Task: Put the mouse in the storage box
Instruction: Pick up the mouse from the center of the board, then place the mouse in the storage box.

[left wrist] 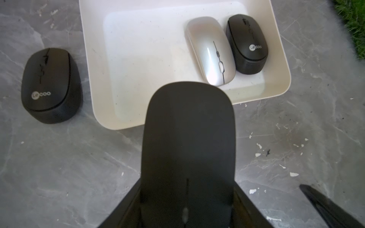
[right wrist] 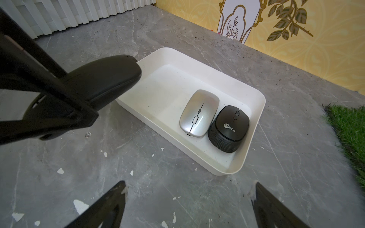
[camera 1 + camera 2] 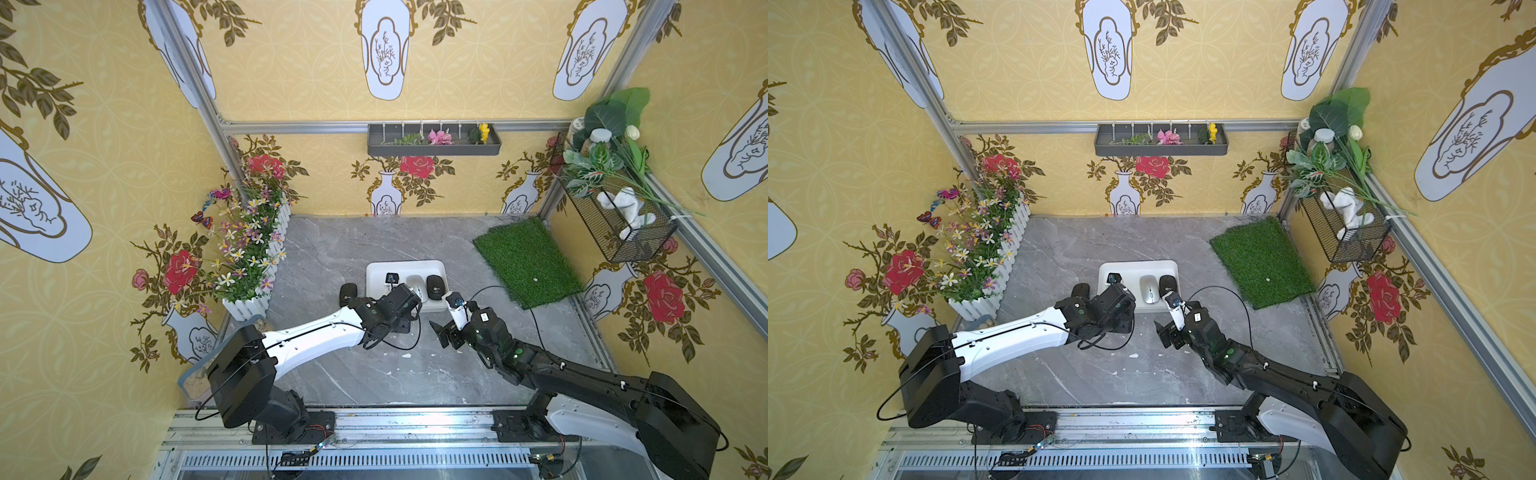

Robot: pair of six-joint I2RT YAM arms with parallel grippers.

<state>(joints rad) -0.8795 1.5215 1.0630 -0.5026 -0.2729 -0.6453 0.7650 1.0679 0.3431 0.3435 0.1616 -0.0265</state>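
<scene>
My left gripper [image 1: 187, 184] is shut on a flat black mouse [image 1: 188, 138], one finger on each long side. In the right wrist view this mouse [image 2: 106, 83] hangs tail-first over the near left rim of the white storage box [image 2: 258, 110], above its bare half. A silver mouse [image 1: 210, 51] and a black Lecoo mouse [image 1: 246, 43] lie side by side at the box's right end. A second black Lecoo mouse [image 1: 50, 84] sits on the table just left of the box [image 1: 88, 59]. My right gripper [image 2: 189, 185] stands open and holds nothing, low over the table in front of the box's right end.
A green turf mat [image 3: 528, 262] lies right of the box. A white picket planter with flowers [image 3: 253, 266] lines the left wall. A sand tray [image 3: 195, 376] sits by the left arm's base. A wire basket [image 3: 619, 228] hangs on the right wall.
</scene>
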